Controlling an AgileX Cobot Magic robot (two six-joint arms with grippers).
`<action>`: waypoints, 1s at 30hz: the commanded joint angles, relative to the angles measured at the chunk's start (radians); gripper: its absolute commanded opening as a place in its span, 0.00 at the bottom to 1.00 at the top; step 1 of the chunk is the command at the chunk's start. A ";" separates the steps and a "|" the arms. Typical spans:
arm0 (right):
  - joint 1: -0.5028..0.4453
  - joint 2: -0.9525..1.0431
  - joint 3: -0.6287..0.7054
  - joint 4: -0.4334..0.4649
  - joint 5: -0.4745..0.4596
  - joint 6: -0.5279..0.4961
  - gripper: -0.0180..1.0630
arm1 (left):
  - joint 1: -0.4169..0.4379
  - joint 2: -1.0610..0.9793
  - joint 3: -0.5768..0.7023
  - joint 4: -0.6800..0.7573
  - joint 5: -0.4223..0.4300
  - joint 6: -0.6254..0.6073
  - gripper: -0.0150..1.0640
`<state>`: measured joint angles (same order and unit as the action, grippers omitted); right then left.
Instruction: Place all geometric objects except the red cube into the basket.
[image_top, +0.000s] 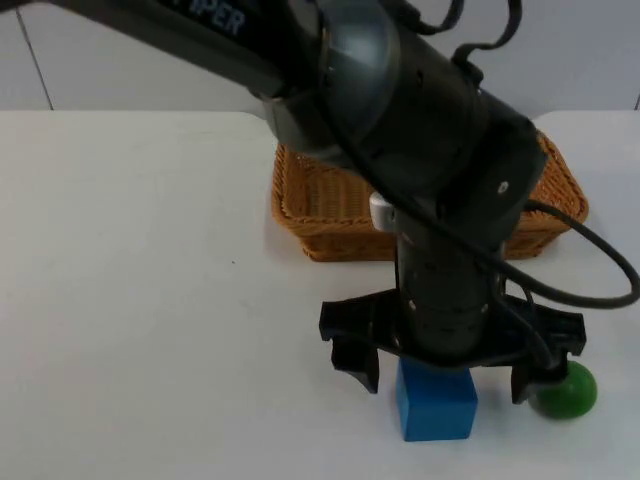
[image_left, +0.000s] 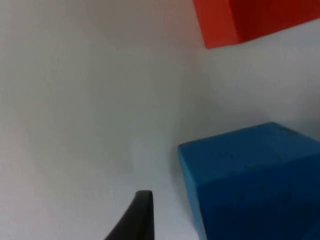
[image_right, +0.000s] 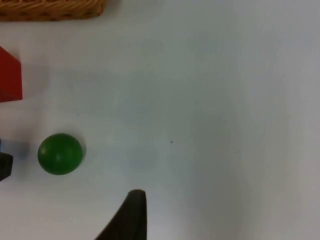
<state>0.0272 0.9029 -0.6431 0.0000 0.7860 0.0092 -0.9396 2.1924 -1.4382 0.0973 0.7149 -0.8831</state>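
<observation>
Top view: left gripper (image_top: 447, 385) is hanging with fingers spread wide, straddling the blue cube (image_top: 436, 402) directly beneath, probably to grasp it; green ball (image_top: 566, 391) is lying just beside one fingertip.

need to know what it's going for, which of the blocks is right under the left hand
The blue cube: it sits between the open fingers of the left hand. The green ball lies just outside one finger, and the red cube lies farther off.

Glossy black arm (image_top: 400, 110), white lettering, wide black claw (image_top: 452, 375)
</observation>
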 joint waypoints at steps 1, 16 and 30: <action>-0.007 -0.001 -0.005 0.000 -0.013 0.001 0.99 | -0.008 0.013 -0.004 -0.011 -0.018 -0.015 0.94; -0.007 -0.001 -0.005 0.000 -0.020 0.001 0.99 | -0.008 0.022 -0.004 -0.024 -0.025 -0.015 0.52; -0.007 -0.001 -0.005 0.000 -0.020 0.001 0.99 | -0.008 -0.184 -0.004 -0.045 0.094 0.327 0.01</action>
<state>0.0272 0.9029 -0.6431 0.0000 0.7743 0.0073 -0.9417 2.0516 -1.4382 0.0361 0.7906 -0.6274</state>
